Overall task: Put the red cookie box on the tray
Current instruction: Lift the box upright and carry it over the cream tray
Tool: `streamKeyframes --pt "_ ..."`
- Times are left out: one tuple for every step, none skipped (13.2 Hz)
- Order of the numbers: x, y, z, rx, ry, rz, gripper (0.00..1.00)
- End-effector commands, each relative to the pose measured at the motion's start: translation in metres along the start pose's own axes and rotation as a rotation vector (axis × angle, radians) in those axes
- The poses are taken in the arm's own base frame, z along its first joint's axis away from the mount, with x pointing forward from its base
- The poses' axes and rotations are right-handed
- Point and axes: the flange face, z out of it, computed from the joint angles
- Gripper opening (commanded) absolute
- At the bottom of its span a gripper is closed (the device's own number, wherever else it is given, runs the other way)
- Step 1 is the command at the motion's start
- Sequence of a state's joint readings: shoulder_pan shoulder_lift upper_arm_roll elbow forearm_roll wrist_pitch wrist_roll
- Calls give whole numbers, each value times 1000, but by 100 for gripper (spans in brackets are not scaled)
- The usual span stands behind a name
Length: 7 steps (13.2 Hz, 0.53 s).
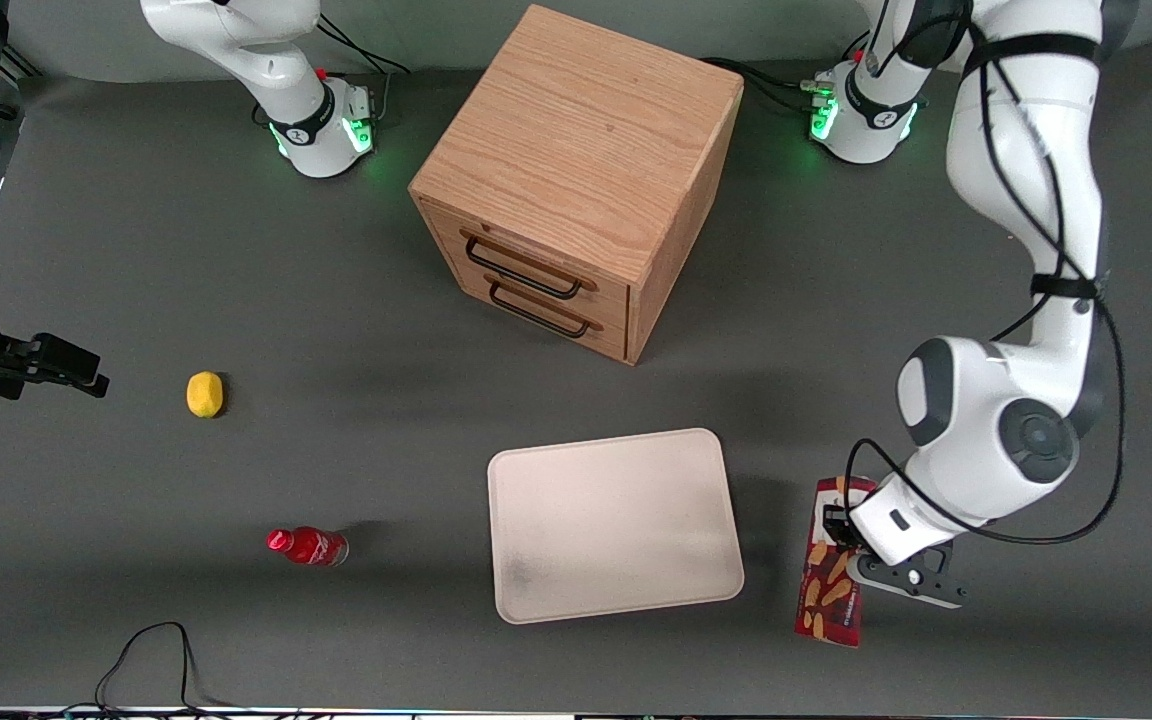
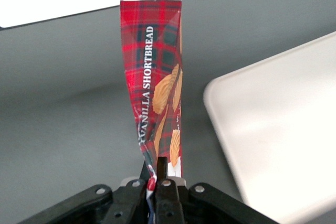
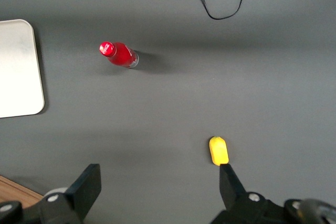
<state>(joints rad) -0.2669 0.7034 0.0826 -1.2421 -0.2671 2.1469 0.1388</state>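
The left arm's black two-finger gripper [image 1: 841,535] sits over one end of the long, narrow red tartan cookie box [image 1: 829,585], toward the working arm's end of the table. Seen from the wrist camera, its fingers [image 2: 162,169] are closed tight on the box's pinched, crumpled end, with the rest of the package [image 2: 156,82] stretching away from the gripper. The wrapper is red plaid with dark green crossing stripes, tan shortbread pictures and white lettering reading "VANILLA SHORTBREAD"; a white patch shows close to the fingers. In the front view the box lies lengthwise just beside the flat cream-white rectangular tray [image 1: 614,526], apart from its rim, with dark grey table between them. The tray [image 2: 273,124] has rounded corners, a low rim and grey smudges.
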Motion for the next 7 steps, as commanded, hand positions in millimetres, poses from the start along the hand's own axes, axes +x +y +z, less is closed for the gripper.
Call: streamKeyframes --pt "4 53 -42 -63 9 -140 0" --pt "5 81 -46 -76 13 -220 0" --pt "5 107 -39 -70 8 -296 0" --pt "1 127 -27 -33 4 -327 0" --pt "-4 144 -8 13 -7 -367 0" --pt "-10 161 12 48 -18 -394 0" --pt "-14 173 31 73 -2 -396 0"
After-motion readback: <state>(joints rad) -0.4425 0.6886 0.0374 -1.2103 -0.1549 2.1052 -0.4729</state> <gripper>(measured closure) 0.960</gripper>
